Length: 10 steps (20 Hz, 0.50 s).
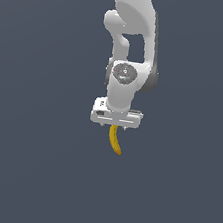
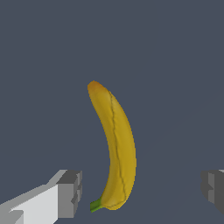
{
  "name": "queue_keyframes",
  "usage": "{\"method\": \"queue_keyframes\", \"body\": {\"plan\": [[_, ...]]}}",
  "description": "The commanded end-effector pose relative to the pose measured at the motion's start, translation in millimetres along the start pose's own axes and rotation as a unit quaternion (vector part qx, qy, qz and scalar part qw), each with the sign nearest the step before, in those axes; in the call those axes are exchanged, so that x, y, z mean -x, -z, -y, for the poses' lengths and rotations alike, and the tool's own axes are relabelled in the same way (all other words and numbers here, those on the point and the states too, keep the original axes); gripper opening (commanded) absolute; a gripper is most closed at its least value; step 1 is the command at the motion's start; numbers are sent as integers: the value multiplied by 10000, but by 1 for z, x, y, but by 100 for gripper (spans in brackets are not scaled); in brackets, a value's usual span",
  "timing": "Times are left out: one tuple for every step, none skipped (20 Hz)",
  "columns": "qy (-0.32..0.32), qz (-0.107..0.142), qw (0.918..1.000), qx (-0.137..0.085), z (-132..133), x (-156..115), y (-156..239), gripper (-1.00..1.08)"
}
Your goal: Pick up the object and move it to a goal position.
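The banana (image 1: 114, 141) is yellow and curved, with a brownish tip and a green stem end. In the exterior view it shows just below the white hand of my arm. My gripper (image 1: 114, 127) is right over it. In the wrist view the banana (image 2: 117, 148) lies lengthwise between the two grey fingertips (image 2: 70, 192), closer to one of them. My gripper (image 2: 141, 192) is open wide. There is a gap between the banana and each finger, so nothing is held.
A plain dark grey surface (image 1: 23, 171) fills the scene all around. No other objects, containers or edges show in either view.
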State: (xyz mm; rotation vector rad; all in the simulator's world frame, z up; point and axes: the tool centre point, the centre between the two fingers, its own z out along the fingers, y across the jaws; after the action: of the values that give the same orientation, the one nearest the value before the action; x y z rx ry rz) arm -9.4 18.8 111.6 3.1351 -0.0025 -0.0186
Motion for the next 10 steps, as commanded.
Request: {"method": "queue_keyframes", "body": {"plan": [[12, -24, 10000, -11, 7, 2, -16, 100], [15, -31, 10000, -14, 10, 3, -21, 100], [19, -37, 10000, -18, 12, 4, -26, 100], [21, -42, 10000, -21, 14, 5, -30, 100], [24, -47, 10000, -24, 15, 6, -33, 100], [25, -50, 10000, -26, 17, 6, -36, 100], [27, -53, 10000, -28, 18, 7, -38, 100], [29, -56, 10000, -30, 19, 7, -40, 100], [29, -56, 10000, -30, 19, 7, -42, 100], [30, -59, 10000, -32, 20, 8, -42, 100]]}}
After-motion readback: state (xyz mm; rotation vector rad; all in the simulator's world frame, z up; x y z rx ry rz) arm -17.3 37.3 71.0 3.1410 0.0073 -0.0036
